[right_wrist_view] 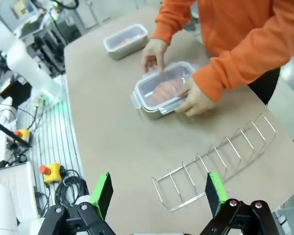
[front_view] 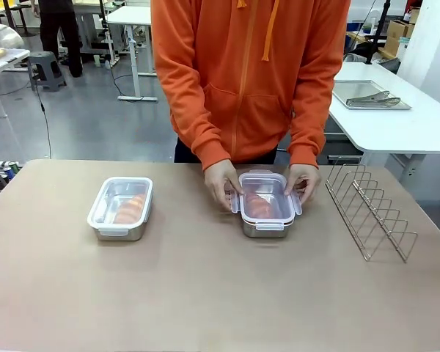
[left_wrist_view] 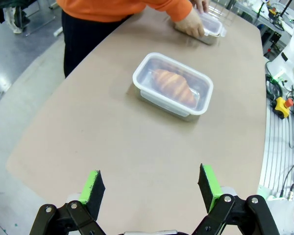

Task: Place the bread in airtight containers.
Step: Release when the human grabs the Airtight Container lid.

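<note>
Room: workshop floor in grey, with white height-adjustable tables (front_view: 407, 121) behind the person; one at the right carries a flat metal tray (front_view: 367, 94) with tongs (front_view: 374, 97) on it.
Surface: tan-brown table (front_view: 205, 293), matte and smooth, rounded at its corners, running from the robot's side to the person's.
Person: stands at the far edge in an orange hoodie (front_view: 249, 73), both hands down on the right-hand container.
Wire rack: stands on the table's right side (front_view: 370, 210), apart from the containers.
Left container: steel pan with a clear lid (front_view: 121, 207) on the table's left half, well apart from the other; a croissant (left_wrist_view: 174, 86) lies inside under the lid.
Right container: steel pan (front_view: 265, 204) just in front of the person, clear lid on top, second croissant (front_view: 258, 207) visible through it.
Person's hands: one hand (front_view: 221, 180) on the lid's left side, the other hand (front_view: 303, 180) on its right side, fingers resting over the edges.
Left gripper: (left_wrist_view: 151, 188) hovers above bare table near the robot's edge, green pads spread wide, nothing between them.
Right gripper: (right_wrist_view: 158, 195) hangs above the table near the wire rack, fingers wide apart and empty.
</note>
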Tool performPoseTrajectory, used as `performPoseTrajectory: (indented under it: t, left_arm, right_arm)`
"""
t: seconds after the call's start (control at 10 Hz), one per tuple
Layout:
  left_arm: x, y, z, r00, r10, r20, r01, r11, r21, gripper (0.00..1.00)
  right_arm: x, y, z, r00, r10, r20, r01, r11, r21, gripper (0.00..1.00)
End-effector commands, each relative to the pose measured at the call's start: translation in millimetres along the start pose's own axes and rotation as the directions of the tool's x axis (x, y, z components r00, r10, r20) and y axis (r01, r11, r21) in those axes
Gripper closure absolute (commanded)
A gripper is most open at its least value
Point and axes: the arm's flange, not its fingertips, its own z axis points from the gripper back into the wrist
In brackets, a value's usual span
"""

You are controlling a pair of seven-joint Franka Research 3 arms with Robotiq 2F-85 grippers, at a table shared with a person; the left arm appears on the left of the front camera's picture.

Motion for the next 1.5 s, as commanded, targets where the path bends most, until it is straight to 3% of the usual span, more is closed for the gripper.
performPoseTrajectory:
  t: [0.0, 0.1, 0.2, 1.4]
  left_arm:
    - [3.5, -2.1, -0.7, 1.000, 0.012, -0.014, -0.012, 1.000, 0.003, 0.00]
    - [3.5, -2.1, -0.7, 1.000, 0.012, -0.014, -0.012, 1.000, 0.003, 0.00]
    - [3.5, -2.1, -0.7, 1.000, 0.012, -0.014, -0.012, 1.000, 0.003, 0.00]
    - [3.5, -2.1, -0.7, 1.000, 0.012, -0.014, -0.012, 1.000, 0.003, 0.00]
  right_arm:
    - [9.8, 16.3, -6.8, 1.000, 0.022, -0.012, -0.023, 0.998, -0.058, 0.00]
    - [14.1, 15.6, -4.6, 0.999, 0.042, 0.002, -0.042, 0.990, -0.132, 0.00]
    - [2.4, 4.6, 1.8, 1.000, 0.007, -0.005, -0.007, 1.000, -0.018, 0.00]
    - [2.4, 4.6, 1.8, 1.000, 0.007, -0.005, -0.007, 1.000, -0.018, 0.00]
